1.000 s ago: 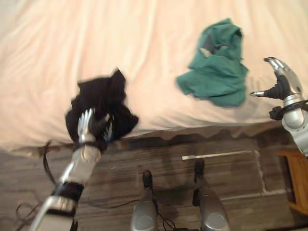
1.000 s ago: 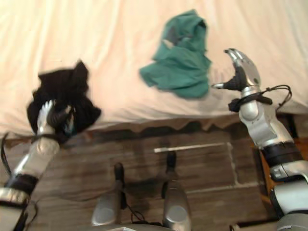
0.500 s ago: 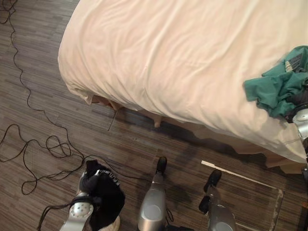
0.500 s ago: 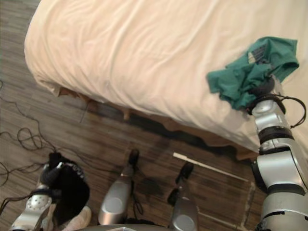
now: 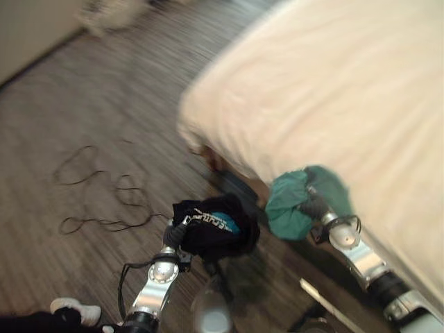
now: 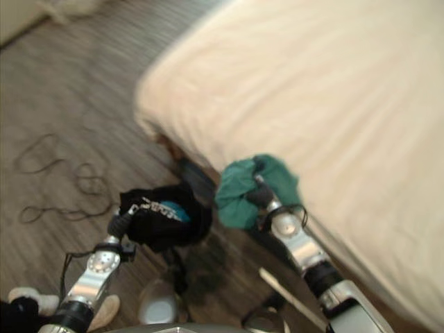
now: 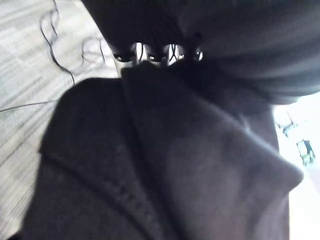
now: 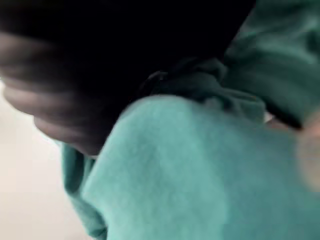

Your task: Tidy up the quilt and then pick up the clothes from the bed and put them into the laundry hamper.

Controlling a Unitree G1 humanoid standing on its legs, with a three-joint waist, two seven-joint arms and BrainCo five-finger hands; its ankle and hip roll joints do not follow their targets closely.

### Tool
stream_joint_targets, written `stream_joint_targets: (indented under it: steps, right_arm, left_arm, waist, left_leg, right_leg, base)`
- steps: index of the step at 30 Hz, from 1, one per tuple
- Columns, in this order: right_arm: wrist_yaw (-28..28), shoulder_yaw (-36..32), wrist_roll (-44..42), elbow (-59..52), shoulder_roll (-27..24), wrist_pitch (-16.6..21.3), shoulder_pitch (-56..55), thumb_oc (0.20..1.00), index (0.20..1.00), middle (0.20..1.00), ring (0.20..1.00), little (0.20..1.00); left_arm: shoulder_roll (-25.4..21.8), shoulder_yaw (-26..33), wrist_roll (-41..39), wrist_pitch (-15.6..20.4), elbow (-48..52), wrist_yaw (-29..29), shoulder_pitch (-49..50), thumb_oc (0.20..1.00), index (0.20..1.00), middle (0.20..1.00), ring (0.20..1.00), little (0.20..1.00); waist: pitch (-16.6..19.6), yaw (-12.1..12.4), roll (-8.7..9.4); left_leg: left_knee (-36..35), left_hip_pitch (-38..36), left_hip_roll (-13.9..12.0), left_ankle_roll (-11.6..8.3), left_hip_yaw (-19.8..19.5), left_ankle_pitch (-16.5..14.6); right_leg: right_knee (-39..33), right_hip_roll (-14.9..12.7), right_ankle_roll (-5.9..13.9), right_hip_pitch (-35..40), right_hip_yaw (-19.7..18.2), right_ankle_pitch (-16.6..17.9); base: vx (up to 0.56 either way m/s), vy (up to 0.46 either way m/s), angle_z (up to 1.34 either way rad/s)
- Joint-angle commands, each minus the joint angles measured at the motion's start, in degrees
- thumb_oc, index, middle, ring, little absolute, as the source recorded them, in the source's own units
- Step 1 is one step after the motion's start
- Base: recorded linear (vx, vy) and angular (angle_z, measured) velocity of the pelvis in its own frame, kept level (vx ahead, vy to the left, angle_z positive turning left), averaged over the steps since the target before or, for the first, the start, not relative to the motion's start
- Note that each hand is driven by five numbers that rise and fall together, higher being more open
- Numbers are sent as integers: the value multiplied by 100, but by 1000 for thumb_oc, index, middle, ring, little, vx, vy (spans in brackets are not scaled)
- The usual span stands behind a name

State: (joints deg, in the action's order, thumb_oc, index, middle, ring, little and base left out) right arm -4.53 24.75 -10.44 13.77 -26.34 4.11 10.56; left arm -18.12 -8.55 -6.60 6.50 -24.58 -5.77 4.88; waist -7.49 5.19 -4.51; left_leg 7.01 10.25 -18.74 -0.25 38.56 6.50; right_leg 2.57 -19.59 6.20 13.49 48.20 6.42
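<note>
Soft matt cloth: black garment (image 5: 216,227), teal garment (image 5: 295,205); wood-grain floor (image 5: 90,125).

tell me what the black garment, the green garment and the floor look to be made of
Black garment: soft matte knit, probably cotton jersey or fleece; a stitched seam shows where the left hand holds it.
Green garment: matte teal cloth, likely cotton; it bunches limply in the right hand.
Floor: grey-brown planks with streaky grain, wood or wood-look laminate; which one cannot be told.
</note>
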Motion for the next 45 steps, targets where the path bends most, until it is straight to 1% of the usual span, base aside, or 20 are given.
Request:
stream_joint_targets:
  steps: [1,3,4,5,9,12,15,16,20,23,26,28,31,36,38,40,41,42,44,45]
  right_arm:
    - [161,-920,-856,-469,464,531,106,200,200,200,200,200]
    - [94,-1240,-726,-606,553,555,-273,200,200,200,200,200]
    - [69,-1427,-731,-640,638,567,-549,200,200,200,200,200]
    - [-7,-1558,-671,-490,634,526,-640,200,200,200,200,200]
    - [-184,-1939,-599,31,705,470,-1004,200,200,200,200,200]
    - [-485,-2302,-354,767,803,329,-1170,200,200,200,200,200]
    - [-475,-2245,-259,1248,899,267,-1179,200,200,200,200,200]
    - [-555,-1227,627,3367,996,-216,-1014,200,200,200,200,200]
    - [-531,-1297,529,2909,923,-156,-1030,200,200,200,200,200]
    - [-490,-1357,435,2204,649,-40,-984,200,200,200,200,200]
    - [-478,-1337,682,1683,374,-105,-941,200,200,200,200,200]
    - [-476,-1318,822,1402,277,-99,-908,200,200,200,200,200]
    - [-582,-1242,976,1582,203,-55,-602,200,200,200,200,200]
    - [-535,-1188,1163,1677,472,-110,-741,200,200,200,200,200]
    - [-509,-1193,1167,1715,556,-114,-763,200,200,200,200,200]
    - [-421,-1189,1220,1694,671,-193,-832,200,200,200,200,200]
    - [-343,-1193,1320,1629,675,-225,-820,200,200,200,200,200]
    - [-342,-1195,1320,1627,670,-227,-817,200,200,200,200,200]
    - [-372,-1239,1275,1499,618,-214,-811,200,200,200,200,200]
    - [-381,-1309,1170,1339,592,-185,-893,200,200,200,200,200]
  left_arm:
    - [-791,708,-349,134,478,-183,268,200,200,200,200,200]
    - [-664,940,-480,144,487,-233,407,200,200,200,200,200]
    - [-666,961,-536,173,536,-299,348,200,200,200,200,200]
    - [-641,877,-596,184,494,-304,222,200,200,200,200,200]
    - [-510,637,-793,228,274,-219,-55,200,200,200,200,200]
    - [-353,420,-783,204,-121,-177,-310,200,200,200,200,200]
    - [-208,366,-589,177,-405,-75,-201,200,200,200,200,200]
    - [406,-259,-306,-72,-2815,-465,-979,200,200,200,200,200]
    - [332,-114,-462,-24,-2305,-456,-789,200,200,200,200,200]
    - [241,-89,-520,19,-1652,-383,-634,200,200,200,200,200]
    - [215,-48,-513,41,-1351,-401,-604,200,200,200,200,200]
    - [198,-28,-414,44,-1308,-398,-537,200,200,200,200,200]
    - [209,-43,-287,10,-1325,-409,-455,200,200,200,200,200]
    - [73,118,-299,-29,-1098,-448,-303,200,200,200,200,200]
    - [27,116,-268,-53,-1119,-444,-290,200,200,200,200,200]
    - [-49,137,-199,-116,-1095,-459,-293,200,200,200,200,200]
    - [-162,108,-157,-167,-1058,-500,-335,200,200,200,200,200]
    - [-158,108,-157,-168,-1057,-500,-339,200,200,200,200,200]
    - [-232,60,-154,-152,-935,-513,-390,200,200,200,200,200]
    - [-203,12,-165,-127,-948,-534,-485,200,200,200,200,200]
  waist:
    - [-202,274,529]
    - [-263,323,621]
    - [-347,72,640]
    - [-412,-88,595]
    - [-427,-319,501]
    - [-379,-710,555]
    - [-270,-665,658]
    - [-285,-328,458]
    - [-316,-321,449]
    - [-768,-183,496]
    - [-894,-15,552]
    - [-803,90,561]
    - [-648,364,453]
    - [-486,488,828]
    - [-486,550,929]
    - [-615,445,1017]
    - [-749,252,781]
    - [-737,261,764]
    - [-868,64,503]
    - [-943,-215,445]
  left_leg:
    - [-743,-438,73,-867,-678,217]
    - [-706,-401,349,-619,-883,7]
    - [-788,-485,526,-512,-1063,-41]
    - [-906,-478,543,-505,-1208,64]
    - [-1063,-605,799,-531,-1927,-98]
    - [-1107,-869,1180,-504,-2791,-401]
    - [-962,-985,1407,-419,-2987,-556]
    - [-1118,-1431,1703,-339,-3619,-690]
    - [-757,-1410,1663,-400,-3644,-799]
    - [1629,-245,1560,-869,-3654,-165]
    - [2273,516,1397,-752,-3309,-94]
    - [1542,690,1416,-584,-3007,-357]
    - [-315,843,1218,-622,-2661,124]
    - [-117,851,1280,-354,-2406,201]
    - [-100,802,1339,-252,-2369,92]
    - [-116,447,1511,-41,-2356,-245]
    - [-476,-187,1420,76,-2502,-366]
    - [-492,-174,1401,74,-2497,-344]
    - [-903,-711,1362,34,-2774,-381]
    - [-1126,-1168,1475,-87,-3078,-565]
  right_leg:
    - [382,-552,816,-545,-382,-68]
    - [1264,-1006,880,-491,-388,647]
    - [1730,-885,845,-811,-1144,549]
    - [1725,-480,715,-1375,-1851,85]
    - [1143,296,613,-1825,-2773,-639]
    - [43,915,587,-2095,-3972,-580]
    - [-247,886,571,-1745,-3989,-461]
    - [-266,1434,120,-1039,-3846,-991]
    - [-387,1473,48,-863,-3786,-1014]
    - [-549,1451,-190,-565,-3663,-1088]
    - [-716,1479,-247,-317,-3537,-1239]
    - [-757,1470,-170,-198,-3588,-1406]
    - [-757,1550,-23,158,-3649,-1804]
    - [-235,1443,106,365,-3731,-1887]
    - [317,1422,261,157,-3764,-1698]
    - [1643,1147,713,-417,-3777,-884]
    - [3009,980,797,-1324,-3682,-105]
    - [3004,1000,790,-1349,-3689,-84]
    - [3177,1046,615,-2031,-3493,-536]
    - [2430,1304,444,-2472,-3480,-905]
  base:
    - [97,122,190]
    - [185,138,188]
    - [300,252,162]
    - [224,235,225]
    - [294,6,214]
    - [415,-102,247]
    - [158,-38,198]
    - [162,-66,68]
    - [54,-71,13]
    - [-30,-145,15]
    - [220,-118,27]
    - [352,51,-28]
    - [510,156,-26]
    - [443,99,6]
    - [346,96,14]
    - [446,188,-25]
    - [483,217,-7]
    - [750,243,28]
    - [608,73,52]
    - [422,-26,39]
